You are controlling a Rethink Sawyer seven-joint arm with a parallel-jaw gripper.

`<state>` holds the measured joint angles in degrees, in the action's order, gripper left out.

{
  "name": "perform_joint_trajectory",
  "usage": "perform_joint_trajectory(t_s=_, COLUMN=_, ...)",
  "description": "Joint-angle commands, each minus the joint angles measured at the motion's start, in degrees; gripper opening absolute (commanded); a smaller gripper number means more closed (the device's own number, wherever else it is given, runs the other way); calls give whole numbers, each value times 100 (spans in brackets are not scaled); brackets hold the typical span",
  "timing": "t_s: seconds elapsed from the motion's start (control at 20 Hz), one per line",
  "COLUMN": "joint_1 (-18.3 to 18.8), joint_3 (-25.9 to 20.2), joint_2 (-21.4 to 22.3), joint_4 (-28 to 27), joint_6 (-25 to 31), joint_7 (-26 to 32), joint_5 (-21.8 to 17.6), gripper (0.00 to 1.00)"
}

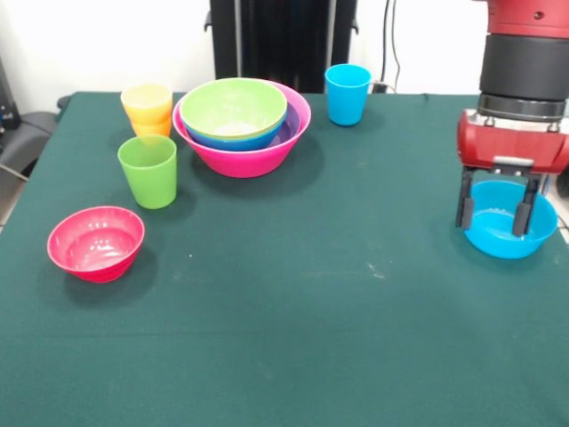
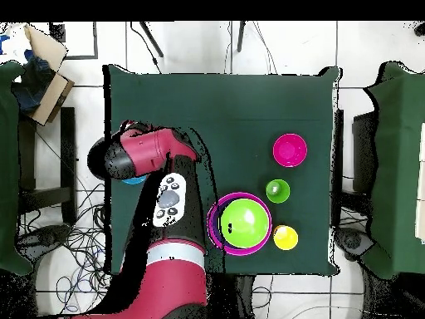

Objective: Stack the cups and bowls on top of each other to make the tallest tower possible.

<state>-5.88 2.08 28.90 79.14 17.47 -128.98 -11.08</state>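
My gripper is at the table's right side in the front view, open, with its fingers well above the small light blue bowl, which sits on the table. One finger is above the bowl's left rim and the other is over its inside. The large pink bowl holds nested purple, blue and light green bowls. A yellow cup sits in an orange cup. The green cup, blue cup and red-pink bowl stand alone. No large orange bowl shows.
In the overhead view my arm covers the light blue bowl, with only a sliver showing, and hides the blue cup. The nested bowls, green cup, yellow cup and red-pink bowl sit there at the right.
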Motion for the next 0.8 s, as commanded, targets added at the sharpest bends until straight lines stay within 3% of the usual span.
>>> perform_joint_trajectory(t_s=0.05, joint_1=-8, joint_3=-770, joint_2=-77, joint_4=136, joint_6=599, joint_7=1018, joint_5=-636, gripper=100)
perform_joint_trajectory(t_s=0.8, joint_1=44, joint_3=-887, joint_2=-243, joint_4=129, joint_6=271, joint_7=833, joint_5=-1039, gripper=100)
